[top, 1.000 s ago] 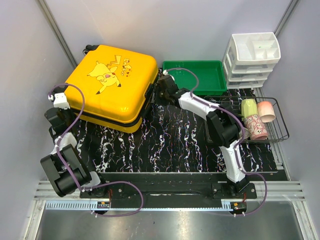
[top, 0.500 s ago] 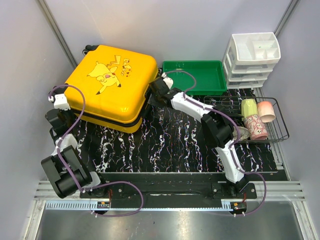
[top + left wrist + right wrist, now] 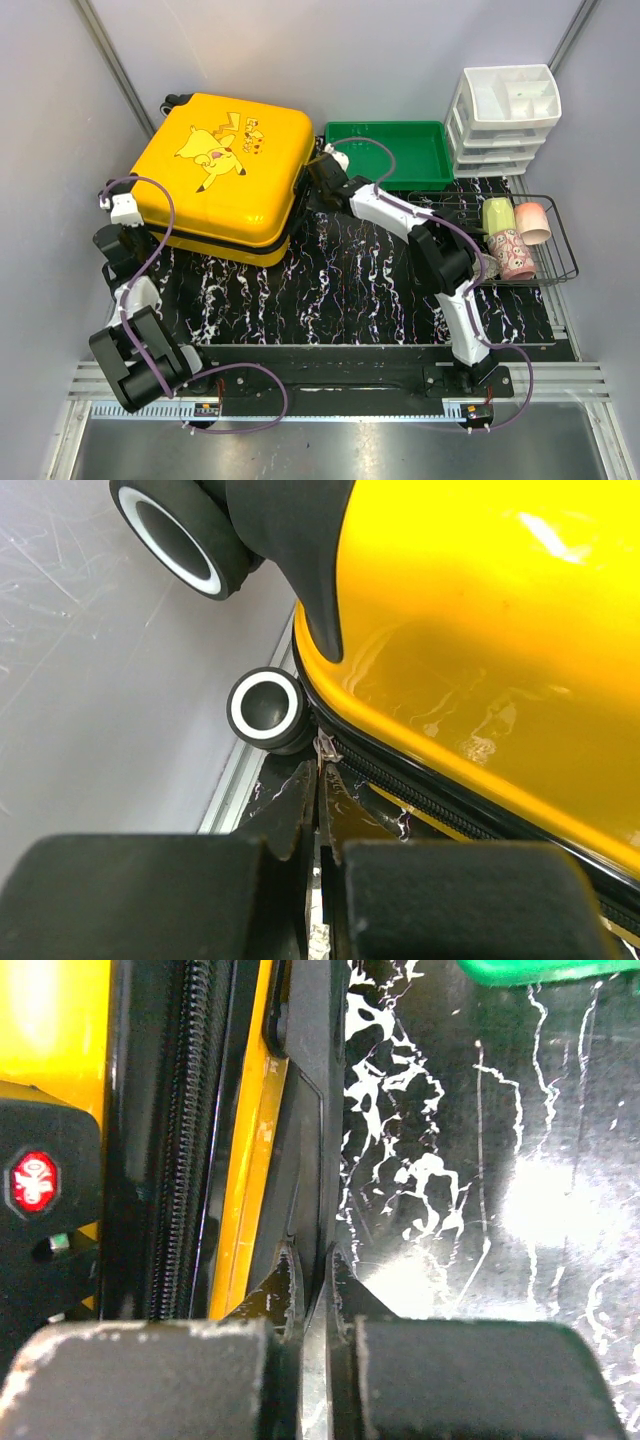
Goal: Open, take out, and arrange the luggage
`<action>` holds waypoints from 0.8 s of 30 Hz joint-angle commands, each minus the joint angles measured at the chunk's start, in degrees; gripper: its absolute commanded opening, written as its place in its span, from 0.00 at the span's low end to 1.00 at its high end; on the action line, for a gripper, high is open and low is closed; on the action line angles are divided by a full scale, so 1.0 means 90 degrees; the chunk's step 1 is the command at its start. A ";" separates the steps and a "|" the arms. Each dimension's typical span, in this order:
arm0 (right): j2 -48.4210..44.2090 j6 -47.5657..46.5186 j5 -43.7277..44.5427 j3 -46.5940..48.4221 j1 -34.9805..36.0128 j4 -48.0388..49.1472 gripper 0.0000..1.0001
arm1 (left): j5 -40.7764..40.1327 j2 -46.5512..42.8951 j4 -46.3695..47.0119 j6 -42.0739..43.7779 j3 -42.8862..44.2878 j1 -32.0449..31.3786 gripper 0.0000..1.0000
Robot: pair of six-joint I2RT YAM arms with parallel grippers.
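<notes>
The yellow luggage (image 3: 225, 160) lies flat and closed at the back left of the marbled mat, cartoon print up. My left gripper (image 3: 133, 226) is at its near left corner. In the left wrist view the fingers (image 3: 320, 772) are shut, pinching the small metal zipper pull (image 3: 326, 747) beside a black-and-white wheel (image 3: 265, 705). My right gripper (image 3: 313, 180) is at the luggage's right side. In the right wrist view its fingers (image 3: 312, 1258) are shut on the thin edge of the black side handle (image 3: 305, 1110), next to the zipper track (image 3: 190, 1140).
A green tray (image 3: 390, 150) sits just right of the luggage, behind my right arm. A white drawer unit (image 3: 505, 115) stands at the back right. A wire basket (image 3: 563, 255) holding cups (image 3: 512, 252) lies on the right. A grey wall runs close along the luggage's left.
My right gripper went from open to shut against the luggage's right side. The left arm and the luggage's near left corner shifted slightly.
</notes>
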 commanded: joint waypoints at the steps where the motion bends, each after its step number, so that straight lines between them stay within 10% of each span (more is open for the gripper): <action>1: -0.0236 -0.1777 0.0942 -0.0431 -0.0891 -0.1060 0.00 | -0.1017 -0.0271 0.1493 0.0408 0.0080 0.0225 0.00; 24: -0.0207 -0.2892 0.1626 -0.0411 -0.1448 -0.0610 0.00 | -0.1057 0.0695 0.3407 0.1951 0.0148 0.1065 0.00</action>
